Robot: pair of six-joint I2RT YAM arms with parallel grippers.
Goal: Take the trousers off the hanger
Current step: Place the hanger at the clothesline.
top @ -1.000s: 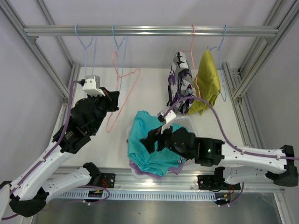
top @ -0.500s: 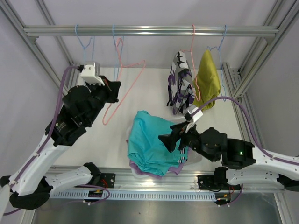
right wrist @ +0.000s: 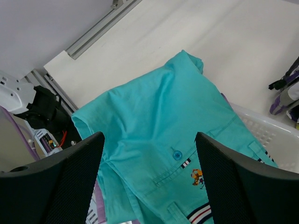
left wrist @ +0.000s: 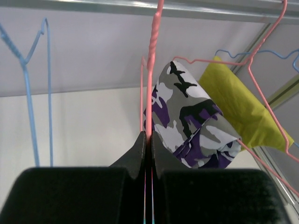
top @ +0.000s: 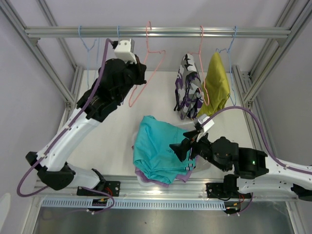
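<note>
My left gripper point(top: 138, 78) is raised near the rail and shut on the wire of an empty pink hanger point(top: 147, 58); in the left wrist view the jaws point(left wrist: 148, 136) pinch its stem point(left wrist: 152, 70). Purple-grey-white camouflage trousers point(top: 187, 87) hang on a second pink hanger point(left wrist: 261, 79), with mustard trousers point(top: 217, 87) on a blue hanger beside them. My right gripper point(top: 179, 148) is open and empty above teal trousers point(right wrist: 159, 130), which lie in a pile point(top: 156, 148) over a lilac garment point(top: 146, 176). The pink-black-white camouflage pair is hidden.
A metal rail point(top: 243, 32) spans the back, with two empty blue hangers point(top: 90, 46) at its left. A white basket point(right wrist: 268, 135) lies under the pile. Frame posts stand at both sides of the table.
My left arm has lifted the pink hanger up and to the right, so its hook now reaches the rail. My right gripper has drawn back slightly from the teal trousers.
</note>
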